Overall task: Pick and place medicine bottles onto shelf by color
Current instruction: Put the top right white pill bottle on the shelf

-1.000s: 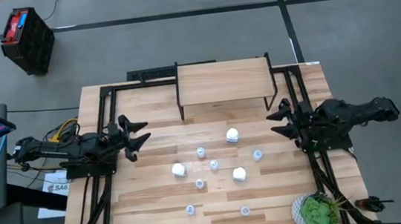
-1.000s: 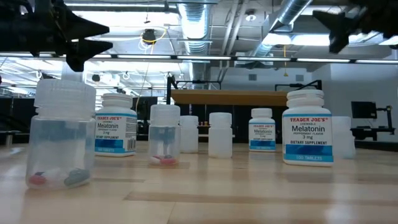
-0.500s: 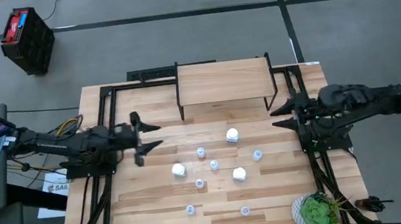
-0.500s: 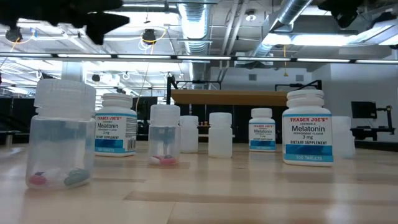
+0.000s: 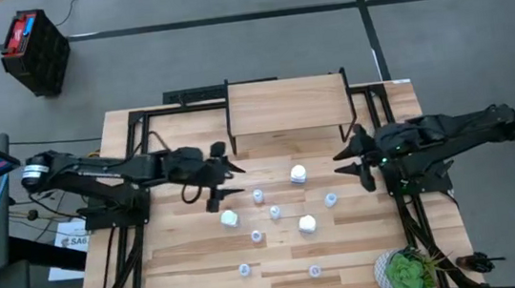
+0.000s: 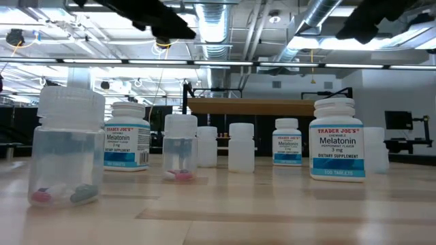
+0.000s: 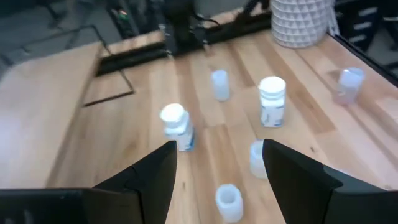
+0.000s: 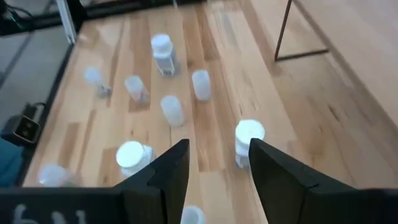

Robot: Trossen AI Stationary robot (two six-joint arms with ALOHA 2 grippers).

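Medicine bottles stand all over the big wooden table [image 5: 194, 266], and none is on the shelf [image 5: 287, 104] yet. I think they are light, hard and smooth, so they could tip over or slip. The best place to hold one looks like the round side, below the cap.

Left gripper [image 5: 221, 178] has its jaws partly open with nothing between them. It hangs above the table, near the white bottle [image 5: 230, 219] on its side of the group and not touching it. From its own camera you can see two white bottles with labels past its dark fingers [image 7: 146, 180], and small see-through ones near them.

Right gripper [image 5: 355, 158] has open jaws too, a bit less wide, and they hold nothing. It hangs near the shelf's right legs, apart from the white bottle [image 5: 298, 173] next to the shelf and the small pale blue bottle [image 5: 330, 198].

From low down, the white bottles say Melatonin, and a see-through one [image 6: 66, 146] has pills in it.
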